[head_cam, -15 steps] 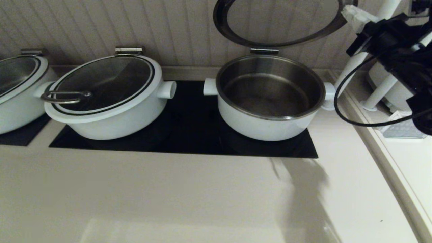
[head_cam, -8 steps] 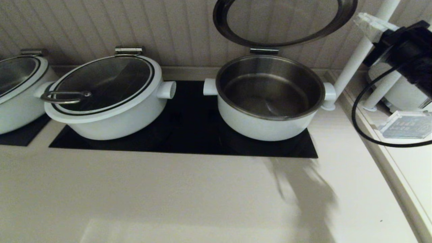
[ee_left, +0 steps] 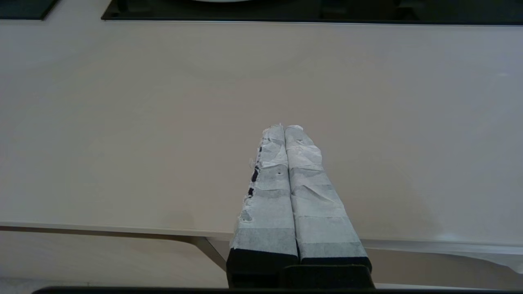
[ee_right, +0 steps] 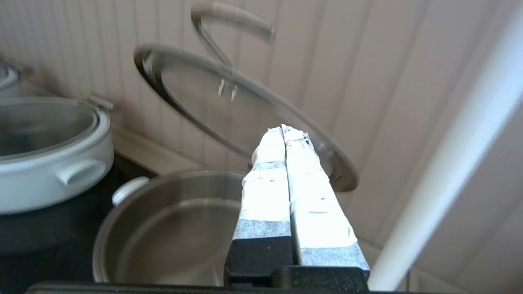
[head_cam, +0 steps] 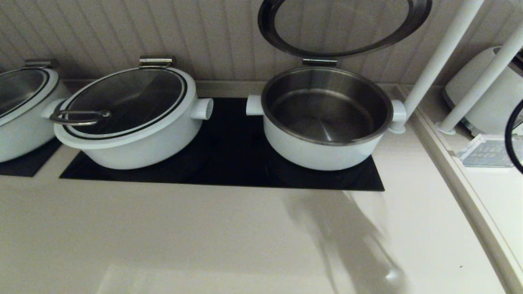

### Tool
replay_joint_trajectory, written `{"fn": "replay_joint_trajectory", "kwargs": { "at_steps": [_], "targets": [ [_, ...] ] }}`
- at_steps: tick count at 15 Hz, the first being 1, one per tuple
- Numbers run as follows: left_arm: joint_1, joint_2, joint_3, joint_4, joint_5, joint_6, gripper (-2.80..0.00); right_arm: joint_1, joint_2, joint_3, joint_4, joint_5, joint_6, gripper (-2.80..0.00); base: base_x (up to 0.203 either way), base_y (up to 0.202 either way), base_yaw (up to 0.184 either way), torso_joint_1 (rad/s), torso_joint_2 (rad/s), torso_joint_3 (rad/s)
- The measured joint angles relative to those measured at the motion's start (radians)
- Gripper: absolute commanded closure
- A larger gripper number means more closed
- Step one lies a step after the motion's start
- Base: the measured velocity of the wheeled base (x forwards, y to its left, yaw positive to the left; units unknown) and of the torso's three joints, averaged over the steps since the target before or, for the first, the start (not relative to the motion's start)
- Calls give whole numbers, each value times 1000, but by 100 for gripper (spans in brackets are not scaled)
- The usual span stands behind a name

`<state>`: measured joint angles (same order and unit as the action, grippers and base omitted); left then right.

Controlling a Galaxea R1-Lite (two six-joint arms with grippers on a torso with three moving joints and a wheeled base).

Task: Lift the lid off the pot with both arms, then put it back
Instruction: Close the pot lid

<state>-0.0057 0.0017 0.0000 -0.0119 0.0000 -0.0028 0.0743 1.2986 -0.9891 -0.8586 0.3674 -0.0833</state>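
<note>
The pot [head_cam: 322, 153] stands open on the right of the black hob, its steel bowl empty. The lid [head_cam: 343, 22] stands raised on its steel hinge [head_cam: 320, 62], leaning back toward the wall. In the right wrist view the lid [ee_right: 196, 94] with its bar handle [ee_right: 235, 20] stands above the pot [ee_right: 171, 232]. My right gripper [ee_right: 282, 128] is shut and empty, in the air to the right of the pot, apart from the lid. Only its cable [head_cam: 510, 139] shows in the head view. My left gripper [ee_left: 284, 127] is shut and empty, low over the beige counter near its front edge.
A second white pot [head_cam: 126, 122] with a loop-handled lid sits on the left of the hob [head_cam: 229, 163]; a third pot [head_cam: 20, 110] is at the far left. Two white poles [head_cam: 441, 53] and a white appliance [head_cam: 482, 102] stand at the right.
My right arm has drawn away from the lid's right edge, rightward and out of the head view. The lid has stayed raised.
</note>
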Motion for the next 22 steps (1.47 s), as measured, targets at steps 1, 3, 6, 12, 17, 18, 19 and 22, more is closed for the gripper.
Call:
{"fn": "replay_joint_trajectory", "kwargs": {
  "at_steps": [1, 3, 6, 12, 17, 18, 19, 22],
  "targets": [
    [0, 0, 0, 0, 0, 0, 0, -8, -11, -12, 2, 1, 3, 0, 0, 0, 0, 0, 0, 0],
    [0, 0, 0, 0, 0, 0, 0, -25, 2, -57, -2, 5, 4, 0, 0, 0, 0, 0, 0, 0],
    [0, 0, 0, 0, 0, 0, 0, -42, 90, -199, -5, 16, 4, 0, 0, 0, 0, 0, 0, 0],
    [0, 0, 0, 0, 0, 0, 0, -118, 364, -541, -5, 226, -37, 0, 0, 0, 0, 0, 0, 0],
    [0, 0, 0, 0, 0, 0, 0, -168, 559, -815, -2, 311, -41, 0, 0, 0, 0, 0, 0, 0],
    [0, 0, 0, 0, 0, 0, 0, -172, 590, -863, -2, 322, -41, 0, 0, 0, 0, 0, 0, 0],
    [0, 0, 0, 0, 0, 0, 0, -174, 614, -898, -2, 333, -40, 0, 0, 0, 0, 0, 0, 0],
    [0, 0, 0, 0, 0, 0, 0, -176, 653, -933, -5, 347, -40, 0, 0, 0, 0, 0, 0, 0]
  ]
}}
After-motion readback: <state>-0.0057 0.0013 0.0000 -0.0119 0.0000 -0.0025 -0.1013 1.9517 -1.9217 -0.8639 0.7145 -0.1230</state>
